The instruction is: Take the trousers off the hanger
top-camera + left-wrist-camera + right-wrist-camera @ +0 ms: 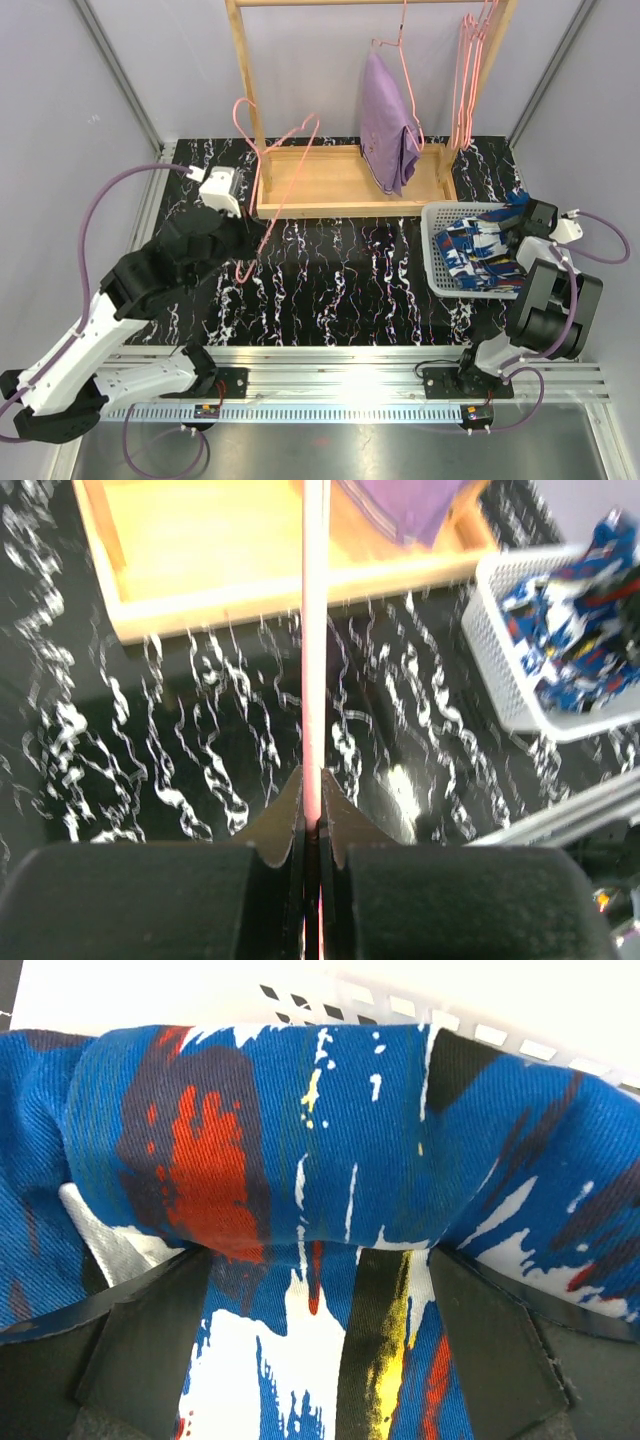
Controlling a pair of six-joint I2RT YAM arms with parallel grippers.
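Observation:
The lilac purple trousers [385, 130] hang draped over a pink hanger [405, 60] on the wooden rack; their lower edge shows in the left wrist view [405, 505]. The dark blue trousers with white and red streaks [478, 250] lie bunched in a white basket [437, 272], and they also show in the left wrist view [585, 630]. My right gripper [520, 215] is down in the basket, its jaws spread wide [315, 1310] with the blue cloth [320, 1140] between and beyond them. My left gripper [235, 255] is shut [314, 815] on an empty pink hanger [314, 630], held over the table in front of the rack.
The wooden rack's tray base [330, 185] stands at the back middle, with its posts rising at either end. Several spare pink hangers [465, 80] hang at the rack's right end. The black marbled table [350, 290] lies between rack and arm bases. The basket [500, 670] is at the right.

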